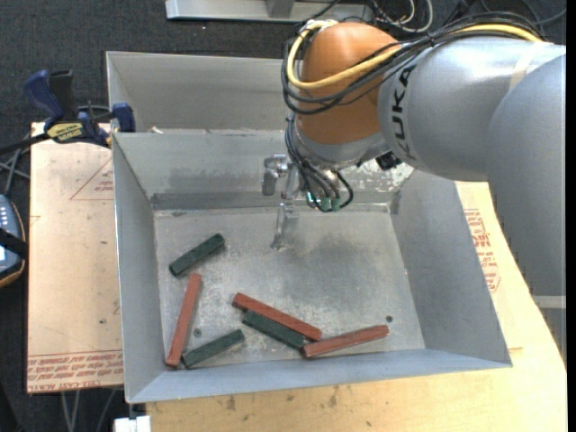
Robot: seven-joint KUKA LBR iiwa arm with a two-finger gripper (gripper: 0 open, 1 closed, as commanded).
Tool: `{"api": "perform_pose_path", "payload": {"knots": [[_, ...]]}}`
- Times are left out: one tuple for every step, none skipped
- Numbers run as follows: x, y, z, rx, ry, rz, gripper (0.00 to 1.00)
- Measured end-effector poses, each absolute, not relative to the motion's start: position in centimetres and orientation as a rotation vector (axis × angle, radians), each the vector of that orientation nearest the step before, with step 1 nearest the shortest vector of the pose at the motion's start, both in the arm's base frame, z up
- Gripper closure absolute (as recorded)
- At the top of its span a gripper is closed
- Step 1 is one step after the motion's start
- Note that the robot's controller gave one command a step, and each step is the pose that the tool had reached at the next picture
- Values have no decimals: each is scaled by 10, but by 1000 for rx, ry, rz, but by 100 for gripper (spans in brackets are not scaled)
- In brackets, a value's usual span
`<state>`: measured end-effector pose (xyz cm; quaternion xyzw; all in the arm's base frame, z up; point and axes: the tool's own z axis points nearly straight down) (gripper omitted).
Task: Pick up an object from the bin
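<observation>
grey bin [135, 241] floor lies bare under my gripper [283, 237] near the back wall; i cannot tell if it is clenched or released. nearest is a dark green bar [197, 254], toward the view's left.

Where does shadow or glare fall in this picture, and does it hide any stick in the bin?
Camera view: a soft shadow darkens the bin floor right of the gripper, covering no stick; glare brightens the back wall; the red and green sticks near the front lie evenly lit.

Overhead cam, slight tilt, over bin [135, 241]
</observation>
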<state>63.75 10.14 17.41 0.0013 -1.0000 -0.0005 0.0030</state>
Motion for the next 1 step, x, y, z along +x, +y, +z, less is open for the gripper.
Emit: {"api": "perform_pose_path", "payload": {"knots": [[639, 101, 179, 2, -3143, -2, 0]]}}
